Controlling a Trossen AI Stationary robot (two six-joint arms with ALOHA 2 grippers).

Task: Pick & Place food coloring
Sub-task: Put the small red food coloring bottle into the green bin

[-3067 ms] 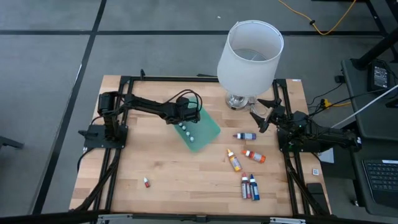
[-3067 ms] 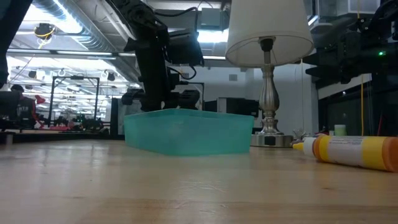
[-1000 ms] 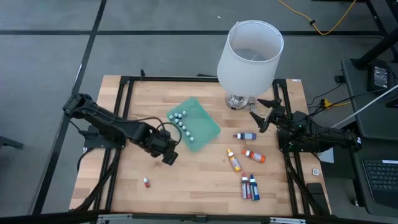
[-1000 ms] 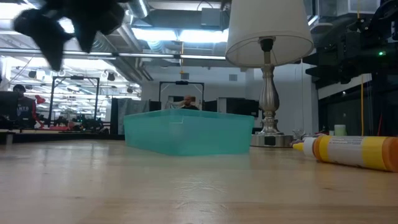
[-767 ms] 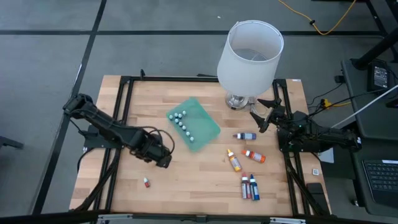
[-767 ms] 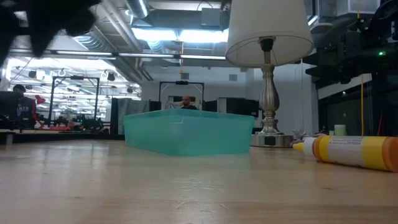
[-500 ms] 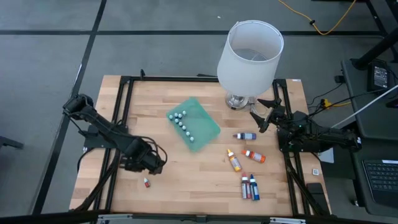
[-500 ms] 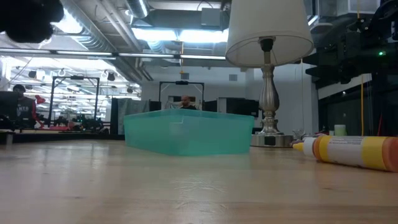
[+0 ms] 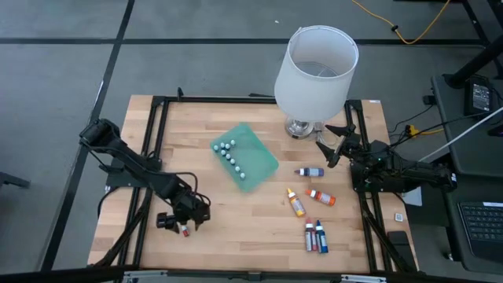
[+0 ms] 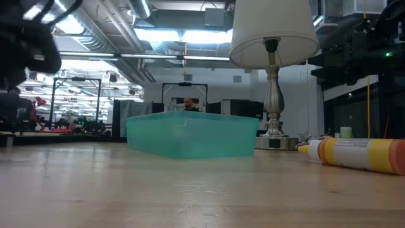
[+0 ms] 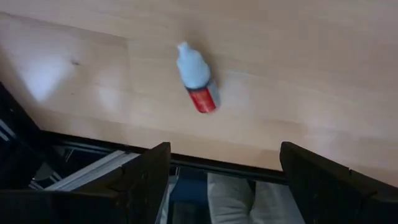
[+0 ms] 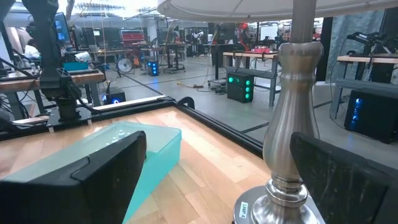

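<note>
The left gripper hangs over the near-left part of the worktop, its jaws apart, directly above one tiny red bottle with a white cap; in the left wrist view the bottle lies flat between and ahead of the two fingers, its long axis slanted across their gap, so I judge a small wrist turn is needed before closing. The right gripper waits open near the lamp, well apart. In the high view the arm partly hides the bottle.
</note>
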